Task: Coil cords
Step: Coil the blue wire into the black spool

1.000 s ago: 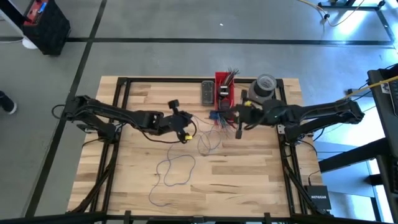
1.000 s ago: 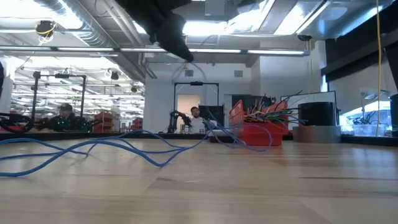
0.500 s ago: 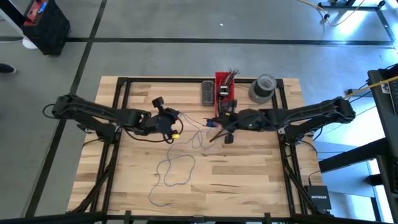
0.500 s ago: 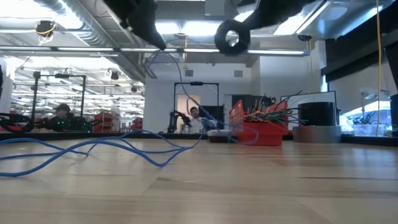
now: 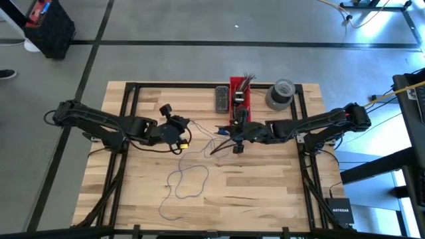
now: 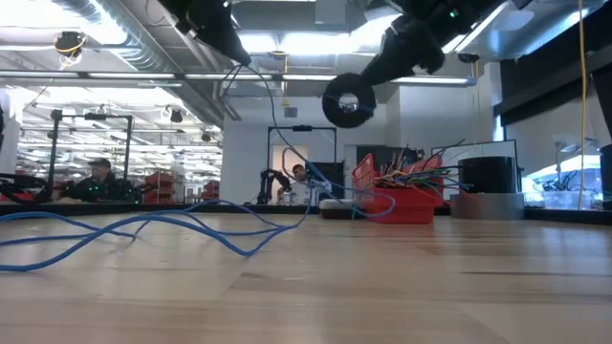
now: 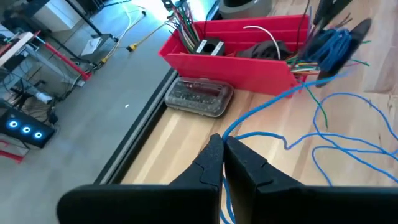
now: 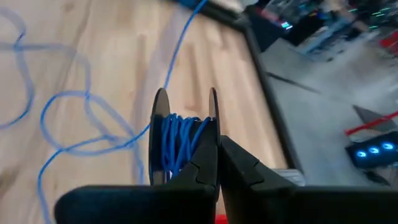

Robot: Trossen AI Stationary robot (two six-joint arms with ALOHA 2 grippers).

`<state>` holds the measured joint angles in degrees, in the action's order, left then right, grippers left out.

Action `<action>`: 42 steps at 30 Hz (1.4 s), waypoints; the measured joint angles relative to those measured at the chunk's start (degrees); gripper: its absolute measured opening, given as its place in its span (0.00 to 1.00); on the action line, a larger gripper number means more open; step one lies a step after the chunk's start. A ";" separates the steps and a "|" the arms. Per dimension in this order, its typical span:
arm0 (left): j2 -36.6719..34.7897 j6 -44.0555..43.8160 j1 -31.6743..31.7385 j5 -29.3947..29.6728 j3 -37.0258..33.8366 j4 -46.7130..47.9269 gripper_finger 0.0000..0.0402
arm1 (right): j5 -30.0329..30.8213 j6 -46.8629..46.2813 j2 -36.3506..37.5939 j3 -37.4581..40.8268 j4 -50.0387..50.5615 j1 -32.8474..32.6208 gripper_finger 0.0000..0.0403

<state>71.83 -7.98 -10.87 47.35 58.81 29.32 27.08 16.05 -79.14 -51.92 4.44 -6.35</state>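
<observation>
Bright, even light comes from the ceiling lamps (image 6: 316,43), which glare in the low view. The surface (image 5: 252,186) shows faint shadows. The right wrist view is blurred.

The right gripper's (image 8: 217,163) closed fingers (image 8: 202,163) hold a spool (image 8: 183,134) wound with blue cord (image 8: 74,140).

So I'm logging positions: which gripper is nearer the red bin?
Right. The right gripper hangs just in front of the red bin; the left gripper sits farther off, toward the table's left side.
</observation>
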 joint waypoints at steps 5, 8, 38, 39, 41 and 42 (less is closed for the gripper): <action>0.28 -0.36 0.07 0.00 -0.44 0.78 0.01 | 0.86 1.14 3.43 0.04 -6.08 0.00 0.02; 0.28 -1.85 0.43 -0.02 -0.44 2.70 0.01 | 0.63 1.26 5.68 0.04 -9.33 -0.02 0.02; 8.39 7.59 5.00 -9.59 -0.33 -12.82 0.01 | -11.22 8.63 10.08 0.11 -37.88 -0.04 0.02; 8.93 8.49 5.17 -10.63 -0.33 -14.01 0.01 | -12.03 8.63 10.08 0.11 -37.99 -0.04 0.02; 10.06 9.73 5.43 -11.45 -0.33 -15.49 0.01 | -14.05 8.62 10.08 0.11 -38.01 -0.04 0.02; 10.46 10.00 5.73 -11.53 -0.33 -15.73 0.01 | -15.49 8.51 10.08 0.11 -38.02 -0.04 0.02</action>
<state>82.30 2.02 -5.14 35.82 58.48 13.59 11.59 24.56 -69.06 -51.81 -33.58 -6.39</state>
